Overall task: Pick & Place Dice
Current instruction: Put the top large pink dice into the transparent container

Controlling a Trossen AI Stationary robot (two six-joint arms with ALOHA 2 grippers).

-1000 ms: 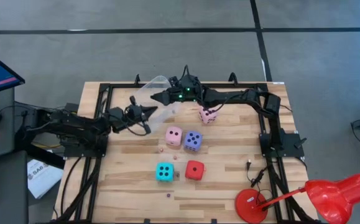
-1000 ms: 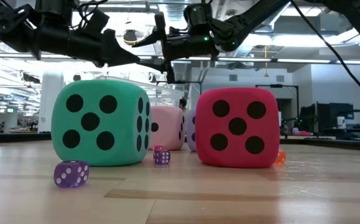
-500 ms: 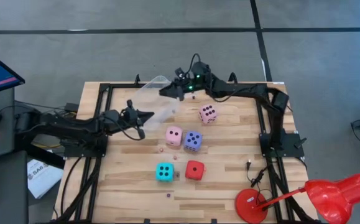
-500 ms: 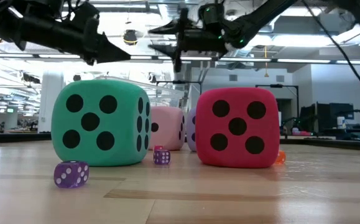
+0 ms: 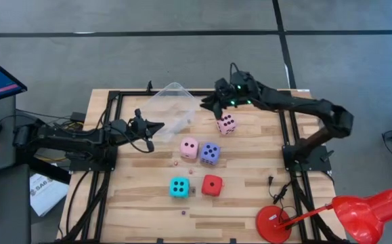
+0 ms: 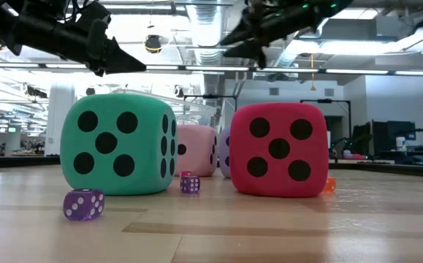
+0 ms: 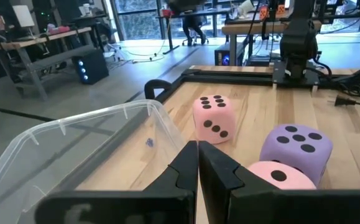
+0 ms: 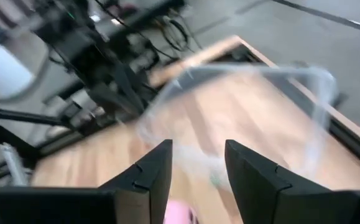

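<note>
Five large dice (image 5: 210, 153), one clear tub (image 5: 171, 106), several tiny dice (image 6: 84, 204)

so the right gripper (image 5: 210, 106) swung off to the right, it was hanging over the clear tub (image 5: 173, 108) by the far edge and now sits past the tub's right side, just beyond the far pink die (image 5: 226, 123); its fingers have narrowed too; the left gripper (image 5: 156, 125) slid back left a bit, away from the tub
</note>
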